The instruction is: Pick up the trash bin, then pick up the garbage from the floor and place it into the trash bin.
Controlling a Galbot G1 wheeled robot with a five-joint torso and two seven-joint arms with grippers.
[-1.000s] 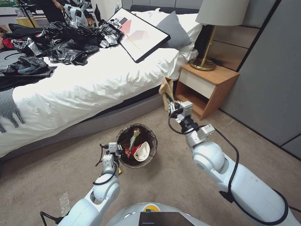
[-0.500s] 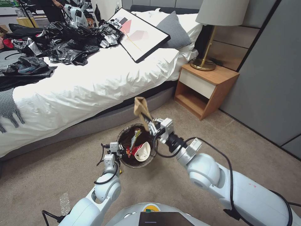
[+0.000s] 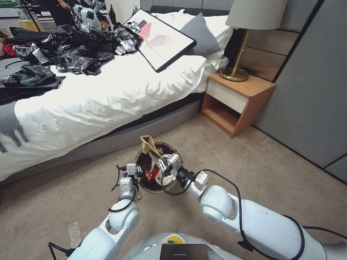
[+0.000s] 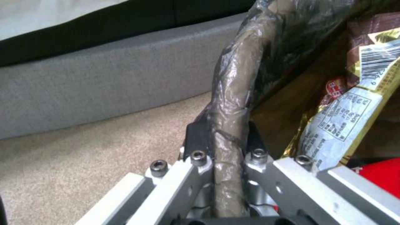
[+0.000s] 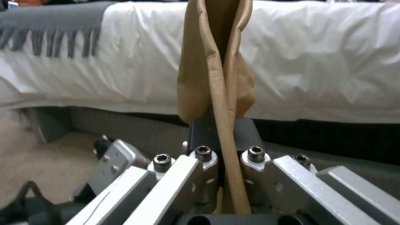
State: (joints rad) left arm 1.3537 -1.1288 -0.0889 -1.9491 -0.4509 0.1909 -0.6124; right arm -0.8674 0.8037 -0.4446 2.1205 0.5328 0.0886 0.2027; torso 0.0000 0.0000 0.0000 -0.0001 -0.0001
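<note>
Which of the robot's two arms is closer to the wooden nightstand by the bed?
The right. The right gripper holds a brown paper bag above the trash bin, on the side toward the nightstand. The left gripper clamps the bin's opposite rim.

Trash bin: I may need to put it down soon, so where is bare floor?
Bare carpet lies between the nightstand and the right arm, and left of the left pincer. By the bed base it is crowded: trash bin, right pincer, brown paper bag.
</note>
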